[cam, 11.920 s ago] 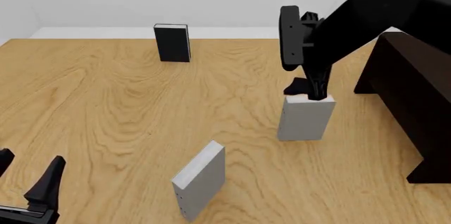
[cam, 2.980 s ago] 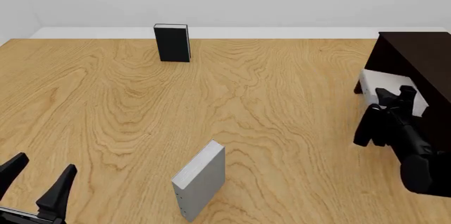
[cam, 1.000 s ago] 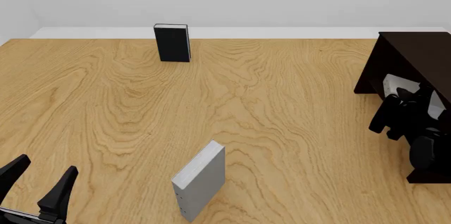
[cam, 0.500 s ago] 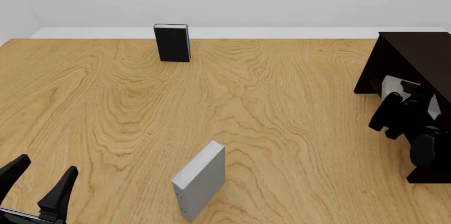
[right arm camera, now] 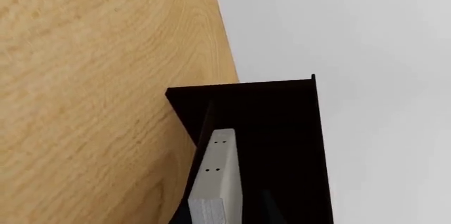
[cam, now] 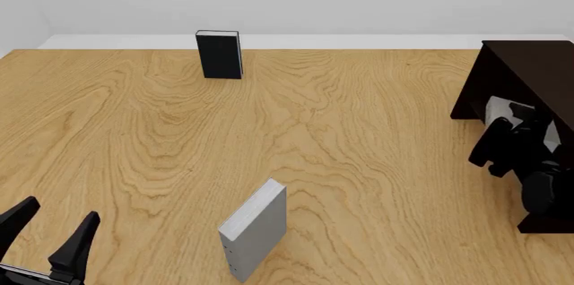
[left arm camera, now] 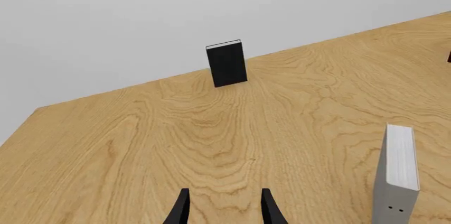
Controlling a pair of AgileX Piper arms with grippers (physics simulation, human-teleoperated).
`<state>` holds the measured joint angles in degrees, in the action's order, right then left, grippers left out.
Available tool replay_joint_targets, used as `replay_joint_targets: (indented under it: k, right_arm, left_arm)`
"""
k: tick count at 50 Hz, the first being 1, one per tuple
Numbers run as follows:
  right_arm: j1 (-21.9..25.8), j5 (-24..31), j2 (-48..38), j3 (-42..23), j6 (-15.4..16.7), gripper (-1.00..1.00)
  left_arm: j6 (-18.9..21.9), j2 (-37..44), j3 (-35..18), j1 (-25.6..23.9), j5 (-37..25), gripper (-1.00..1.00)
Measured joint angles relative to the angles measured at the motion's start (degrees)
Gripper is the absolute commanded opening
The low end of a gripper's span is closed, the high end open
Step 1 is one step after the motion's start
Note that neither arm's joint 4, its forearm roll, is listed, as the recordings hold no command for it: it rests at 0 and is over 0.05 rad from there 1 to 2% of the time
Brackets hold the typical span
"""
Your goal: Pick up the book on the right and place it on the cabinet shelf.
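The book is pale grey-white and lies inside the cabinet shelf, a near-black cabinet at the table's right edge. My right gripper reaches into the shelf and covers much of the book. In the right wrist view the book rests between the two fingers inside the cabinet shelf. A dark gap shows beside one finger, so the right gripper looks open. My left gripper hangs open over the near left corner with nothing in it, as the left wrist view confirms.
A black book stands upright at the far middle-left of the table. A slimmer grey book stands near the front middle, also the grey book in the left wrist view. Wooden tabletop lies between them.
Since the earliest frames my right gripper carried the book from mid-table into the cabinet. In the last second it held still. The left arm has moved slightly.
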<state>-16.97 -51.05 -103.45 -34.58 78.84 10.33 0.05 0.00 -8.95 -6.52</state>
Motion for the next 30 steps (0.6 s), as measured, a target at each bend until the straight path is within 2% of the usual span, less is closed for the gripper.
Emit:
replay_joint_targets:
  k: [17,30]
  right_arm:
    - [5.5,2.6,-0.6,-0.3,-1.0,1.0]
    - [7.7,2.9,-1.5,-0.9,-1.4,1.0]
  left_arm:
    - [0.0,0.0,0.0,-0.1,-0.1,1.0]
    - [0.0,0.0,0.0,0.0,-0.3,1.0]
